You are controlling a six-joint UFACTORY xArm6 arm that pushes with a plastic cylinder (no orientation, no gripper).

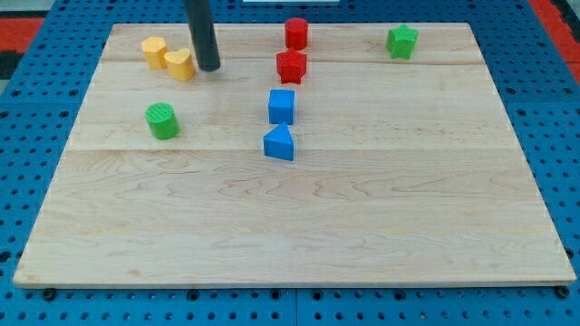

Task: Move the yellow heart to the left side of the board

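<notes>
My tip [209, 68] rests just right of the yellow heart [180, 64]; no claw shows

From my remote seat this reads as a robotics lab bench, not a home or shop. The pale wooden board of joined planks [299, 217] serving as the tabletop lies on a blue perforated metal base [36, 136] with a regular grid of holes, the kind used for fixing test rigs. A red surface [23, 27] shows at the view's top corners. Small bright plastic blocks, such as the green cylinder block [162, 120], sit like test pieces.
</notes>
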